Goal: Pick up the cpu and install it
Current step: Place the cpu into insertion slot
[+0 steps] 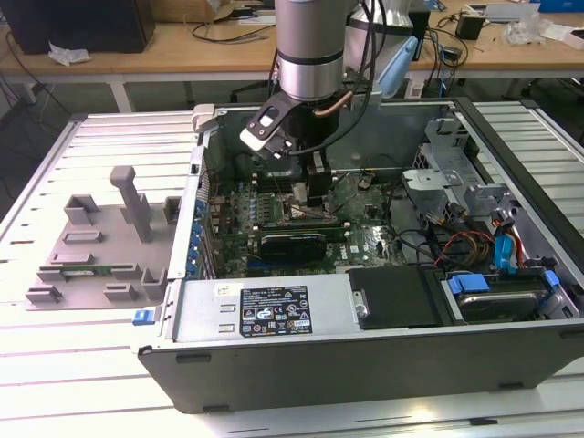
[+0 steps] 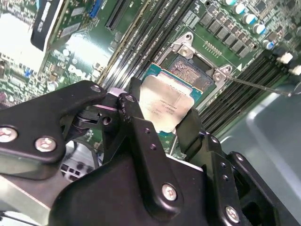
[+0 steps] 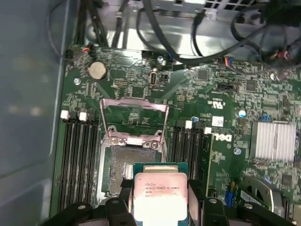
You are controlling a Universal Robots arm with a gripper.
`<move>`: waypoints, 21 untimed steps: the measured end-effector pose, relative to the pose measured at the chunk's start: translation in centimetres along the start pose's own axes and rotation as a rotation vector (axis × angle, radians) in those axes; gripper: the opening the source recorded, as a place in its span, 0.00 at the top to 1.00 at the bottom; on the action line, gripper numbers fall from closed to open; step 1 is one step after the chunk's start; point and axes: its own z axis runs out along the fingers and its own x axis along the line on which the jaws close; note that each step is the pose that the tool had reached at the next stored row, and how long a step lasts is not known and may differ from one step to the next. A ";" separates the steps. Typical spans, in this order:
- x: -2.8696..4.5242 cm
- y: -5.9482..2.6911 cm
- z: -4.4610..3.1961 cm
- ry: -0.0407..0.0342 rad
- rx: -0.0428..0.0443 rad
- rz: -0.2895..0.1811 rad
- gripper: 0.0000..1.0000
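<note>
Though a grey parts fixture (image 1: 91, 246) lies on the table (image 1: 73, 374) at the exterior view's left, the work is further right, inside the open computer case (image 1: 365, 342). The gripper (image 2: 160, 113) is partly closed, its fingers (image 2: 128, 106) clamping the cpu (image 2: 164, 103) by opposite edges, silver top up. The cpu sits over the socket (image 3: 124, 162), whose load plate (image 3: 134, 106) is raised; contact unclear. Step in hand: install, placing phase. Judgement: seating calls for a level chip, edges square to the frame, and light force.

Bright light, probably from overhead, glare whitening the shiny silver-grey square cpu (image 3: 161, 197), green circuit board (image 2: 80, 52) washed pale in the second wrist view, grey metal computer case (image 1: 201, 310) dim inside
</note>
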 end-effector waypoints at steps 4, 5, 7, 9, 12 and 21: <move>1.06 0.07 0.31 -0.0002 -0.0001 0.005 0.45; 1.41 0.09 0.46 -0.0007 -0.0001 0.005 0.45; 1.97 0.12 0.82 -0.0091 0.0007 0.005 0.45; 2.31 0.13 1.09 -0.0189 0.0017 0.005 0.45; 2.52 0.13 1.51 -0.0317 0.0034 0.004 0.45; 2.80 0.24 3.83 -0.0356 0.0132 0.050 0.45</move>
